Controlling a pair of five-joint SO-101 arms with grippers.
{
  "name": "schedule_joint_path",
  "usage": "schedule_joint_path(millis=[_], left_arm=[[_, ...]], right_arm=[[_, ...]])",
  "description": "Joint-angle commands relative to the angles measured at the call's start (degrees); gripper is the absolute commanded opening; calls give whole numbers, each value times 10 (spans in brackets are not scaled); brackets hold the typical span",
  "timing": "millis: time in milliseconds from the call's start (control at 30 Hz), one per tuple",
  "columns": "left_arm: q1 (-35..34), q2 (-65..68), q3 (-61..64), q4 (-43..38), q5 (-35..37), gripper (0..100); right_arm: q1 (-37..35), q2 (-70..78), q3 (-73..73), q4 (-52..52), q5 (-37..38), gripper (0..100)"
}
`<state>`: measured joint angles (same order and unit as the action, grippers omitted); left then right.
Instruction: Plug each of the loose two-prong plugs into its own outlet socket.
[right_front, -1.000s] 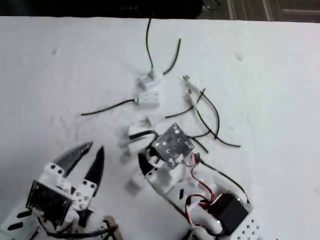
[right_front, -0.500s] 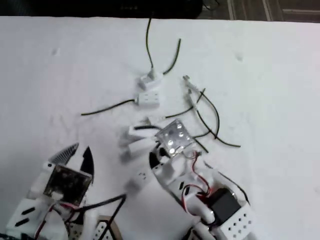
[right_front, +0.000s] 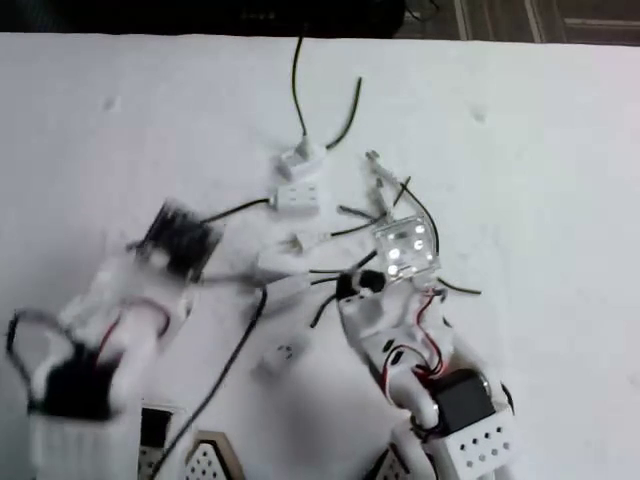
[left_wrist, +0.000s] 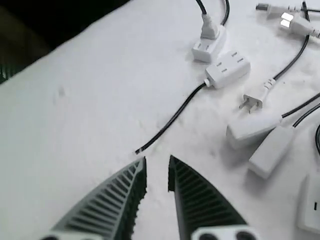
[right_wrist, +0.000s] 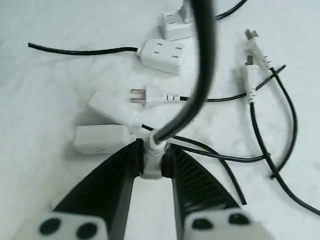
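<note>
Right fingers (right_wrist: 117, 182) pinching white plug (right_wrist: 151, 160), its black cord (right_wrist: 202, 75) rising toward camera, just beside plain socket block (right_wrist: 100, 139). Left fingers (left_wrist: 120, 200) narrowly parted, holding nothing, low over tabletop (left_wrist: 75, 115). Loose plug (right_wrist: 150, 95) lies flat near cabled socket (right_wrist: 165, 54). Farthest socket (left_wrist: 205, 49) already plugged.

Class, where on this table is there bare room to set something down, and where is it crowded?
Bare: the table's far-left corner, beyond the outlet socket's black cord, and its right side, past the tangled cords. Crowded: the middle, with sockets and loose plugs by the right gripper and its plug.
</note>
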<state>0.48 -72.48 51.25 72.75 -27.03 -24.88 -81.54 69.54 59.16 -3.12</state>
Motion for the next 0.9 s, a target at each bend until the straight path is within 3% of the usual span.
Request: schedule_joint_path(millis=[0, 267, 500, 633, 867], left_arm=[[35, 153, -44, -52, -9, 94], [102, 296, -54, -142, -54, 100], [102, 508, -155, -125, -126, 240], [101, 585, -208, -127, -185, 256], [70, 691, -335, -163, -151, 256]], right_arm=[[44, 0, -11, -19, -4, 17], [91, 0, -11, -26, -3, 17], [93, 0, -11, -26, 0, 17], [93, 0, -10, -26, 1, 17], [91, 0, -8, -26, -1, 17]])
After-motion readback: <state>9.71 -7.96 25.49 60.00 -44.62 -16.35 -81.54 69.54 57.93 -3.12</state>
